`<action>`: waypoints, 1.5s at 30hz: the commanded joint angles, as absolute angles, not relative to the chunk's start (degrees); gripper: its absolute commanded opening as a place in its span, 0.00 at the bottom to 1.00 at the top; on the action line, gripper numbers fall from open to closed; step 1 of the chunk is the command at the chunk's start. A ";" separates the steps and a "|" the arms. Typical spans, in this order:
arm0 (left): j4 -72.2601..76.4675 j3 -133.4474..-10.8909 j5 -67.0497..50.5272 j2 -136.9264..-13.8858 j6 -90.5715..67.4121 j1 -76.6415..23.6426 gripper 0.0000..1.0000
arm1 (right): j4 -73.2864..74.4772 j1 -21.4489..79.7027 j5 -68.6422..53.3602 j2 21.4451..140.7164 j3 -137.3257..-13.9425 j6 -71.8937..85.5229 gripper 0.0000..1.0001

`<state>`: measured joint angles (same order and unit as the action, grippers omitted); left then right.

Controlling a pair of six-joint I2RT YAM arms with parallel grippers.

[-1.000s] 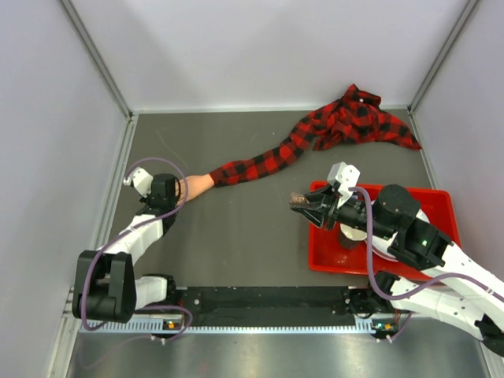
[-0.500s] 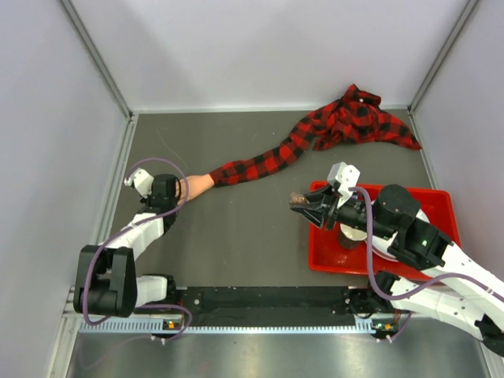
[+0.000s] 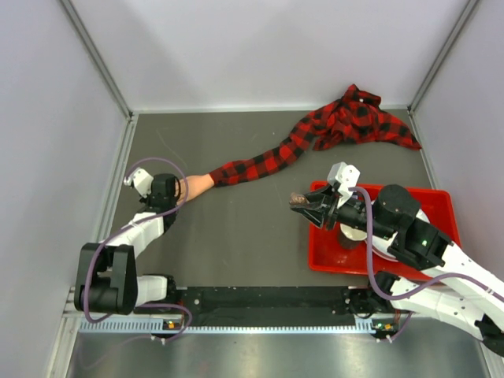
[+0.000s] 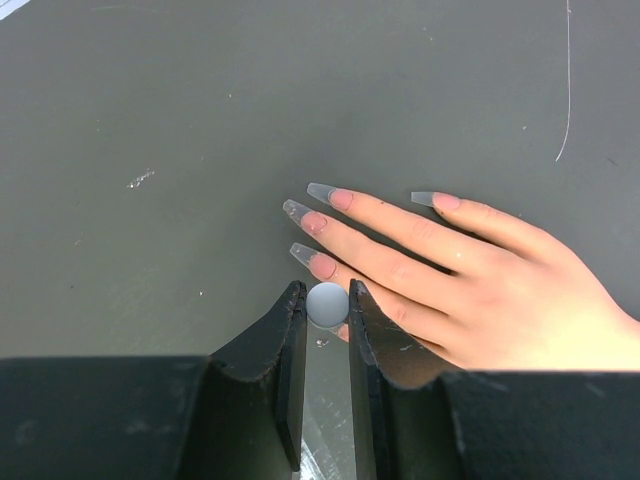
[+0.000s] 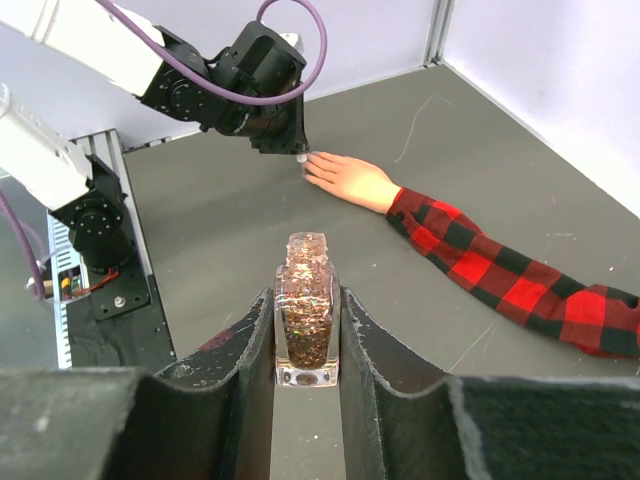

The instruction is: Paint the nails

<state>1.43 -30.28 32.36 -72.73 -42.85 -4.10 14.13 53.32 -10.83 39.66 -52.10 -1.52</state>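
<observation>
From above, the left gripper (image 3: 163, 190) hangs close to the table's (image 3: 252, 236) left edge, right over the fingertips of the mannequin hand (image 3: 198, 184), so the nails are hidden in this view. The plaid sleeve (image 3: 260, 164) runs from the wrist to a crumpled heap in the far right corner. The right gripper (image 3: 303, 202) is above the left rim of the red tray (image 3: 441, 198), which lies toward the near right corner, and it carries a glitter bottle (image 3: 298, 198).

In the left wrist view, the left gripper (image 4: 326, 300) is pinched narrow on a small round cap (image 4: 327, 305). The cap sits just beside the lowest finger of the hand (image 4: 490, 285), which lies flat, palm down. The nails (image 4: 305, 215) are long, pink at the base and clear at the tips, and point toward the left edge.

In the right wrist view, the right gripper (image 5: 306, 330) clamps the glitter bottle (image 5: 306, 320) upright, its neck uncapped. Beyond it, the left gripper (image 5: 299, 150) points down at the hand's (image 5: 350, 181) fingertips; I cannot tell if they touch.
</observation>
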 commanded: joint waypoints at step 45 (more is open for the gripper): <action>-1.67 -32.25 31.11 -70.57 -44.12 -3.69 0.00 | 10.72 52.65 -12.22 39.81 -52.82 -1.58 0.00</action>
<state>-1.34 -30.35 29.21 -70.94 -43.48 -3.92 14.11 53.32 -11.51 39.92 -52.10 -1.50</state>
